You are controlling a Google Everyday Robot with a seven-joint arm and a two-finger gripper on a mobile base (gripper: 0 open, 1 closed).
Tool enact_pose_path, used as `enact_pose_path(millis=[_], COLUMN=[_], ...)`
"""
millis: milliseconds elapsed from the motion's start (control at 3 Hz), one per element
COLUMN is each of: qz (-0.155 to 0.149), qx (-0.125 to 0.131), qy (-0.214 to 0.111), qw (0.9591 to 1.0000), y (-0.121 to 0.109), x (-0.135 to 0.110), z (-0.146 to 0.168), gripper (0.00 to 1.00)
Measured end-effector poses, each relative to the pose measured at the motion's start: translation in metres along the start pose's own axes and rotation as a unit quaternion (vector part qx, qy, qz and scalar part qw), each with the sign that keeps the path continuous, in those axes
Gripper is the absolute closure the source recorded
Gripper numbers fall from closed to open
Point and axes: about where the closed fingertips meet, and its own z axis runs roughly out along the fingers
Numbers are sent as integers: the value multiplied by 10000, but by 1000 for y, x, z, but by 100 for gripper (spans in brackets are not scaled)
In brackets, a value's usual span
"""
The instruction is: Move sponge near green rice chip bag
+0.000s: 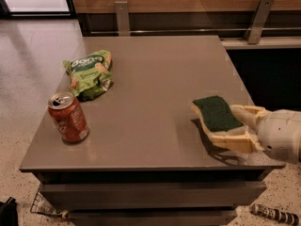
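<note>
Desk | gripper at 4 o'clock, clamped on sponge | carry low toward 10 o'clock; release beside green rice chip bag

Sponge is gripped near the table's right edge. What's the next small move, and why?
Probably carry it left and slightly back toward the green rice chip bag. The gripper is shut on the sponge, which seems lifted above its shadow on the table, while the bag lies far left. Pass behind the red soda can to avoid knocking it.
</note>
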Motion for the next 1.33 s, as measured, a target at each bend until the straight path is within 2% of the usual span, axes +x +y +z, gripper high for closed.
enact_pose_path(millis=[333,667,1000,1333], qz=[-348,-639,-750,-720], qx=[-233,-518,-789,-957], qy=[28,76,223,367], qw=[9991,9966,9938,9921], y=[-19,-28,-29,-29], x=[-49,-96,-123,-136], z=[31,81,141,192], gripper=[100,100,100,100])
